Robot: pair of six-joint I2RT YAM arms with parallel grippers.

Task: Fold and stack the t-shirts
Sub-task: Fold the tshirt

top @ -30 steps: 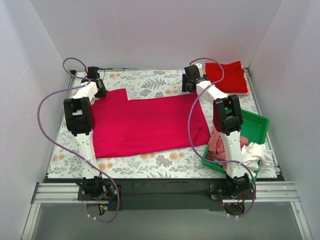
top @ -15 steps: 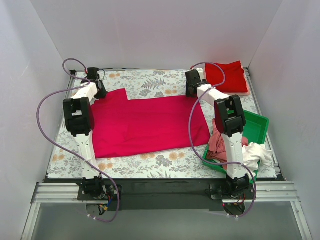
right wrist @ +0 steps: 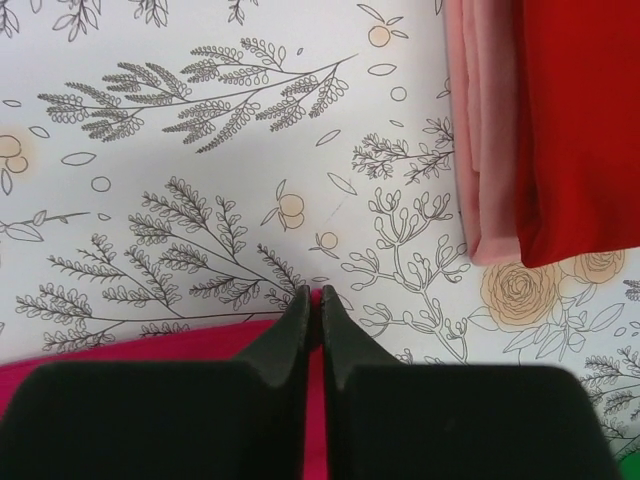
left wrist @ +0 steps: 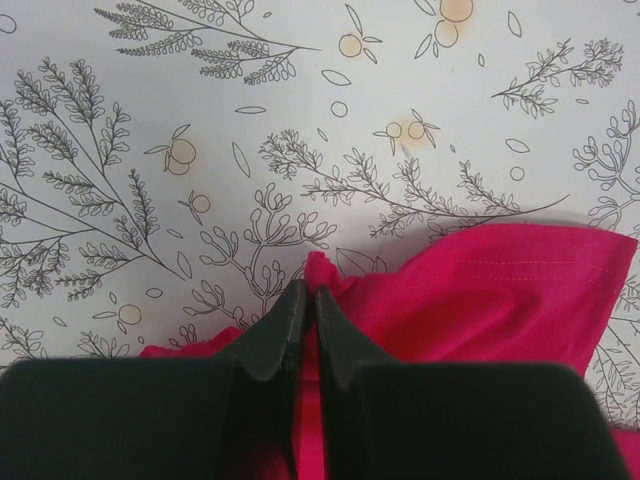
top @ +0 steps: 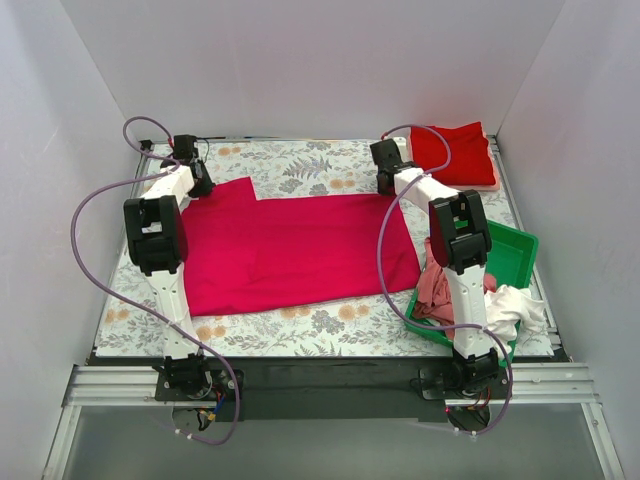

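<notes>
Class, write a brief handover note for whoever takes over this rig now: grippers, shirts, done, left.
Left gripper: shut on the magenta t-shirt, far left corner.
Right gripper: shut on its far right edge. It lies spread flat.
Done: red t-shirt folded atop pale pink t-shirt, far right corner.
Left: fold and stack the magenta one, then the dusty-pink t-shirt and white t-shirt in the green tray.

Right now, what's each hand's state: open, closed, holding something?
Left hand: closed, pinching a far corner of the magenta shirt.
Right hand: closed on the same shirt's far edge.
</notes>
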